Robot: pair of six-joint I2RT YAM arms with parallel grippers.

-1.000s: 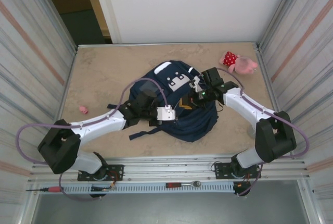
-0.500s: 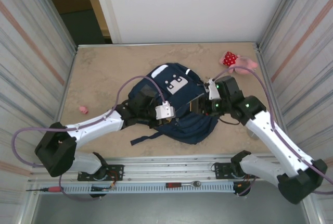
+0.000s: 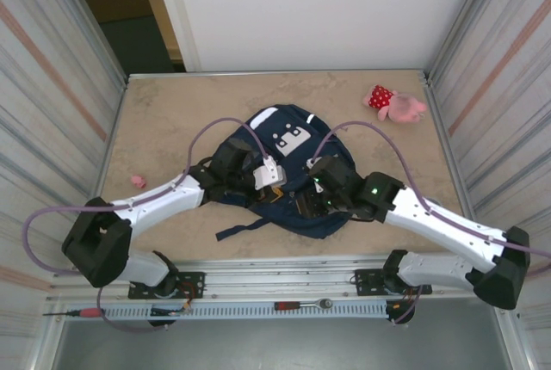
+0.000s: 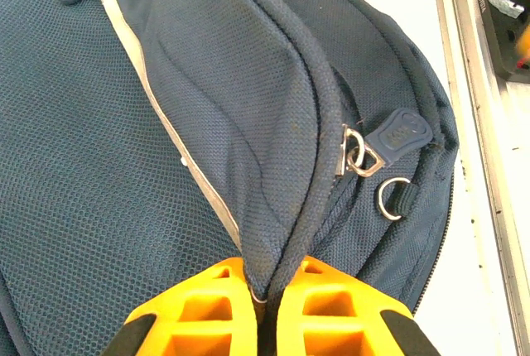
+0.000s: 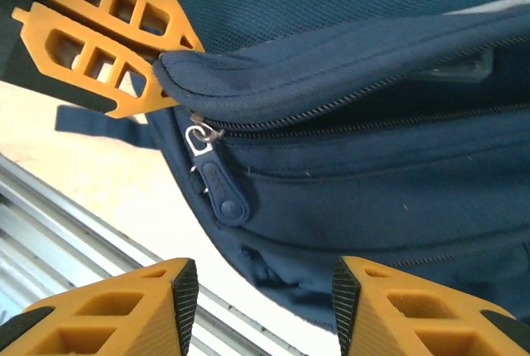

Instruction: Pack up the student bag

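Beige bench [image 3: 164, 120] is carrying the bag [image 3: 291, 117] at its middle, near my arms. My left tool [image 4: 267, 271] is clenching a fold of the bag's rim by the zip. My right tool [image 5: 261, 286] is hanging released, fingers apart, just below the zip pull [image 5: 222, 192], gripping nothing.

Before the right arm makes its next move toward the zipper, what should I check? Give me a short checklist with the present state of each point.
1. Left gripper pinches the student bag fabric: ok.
2. Right gripper open: ok.
3. Zipper pull uncovered, nothing on it: ok.
4. Zipper run closed or open: cannot tell.
5. Pink plush toy packed: not ok, it lies on the table.
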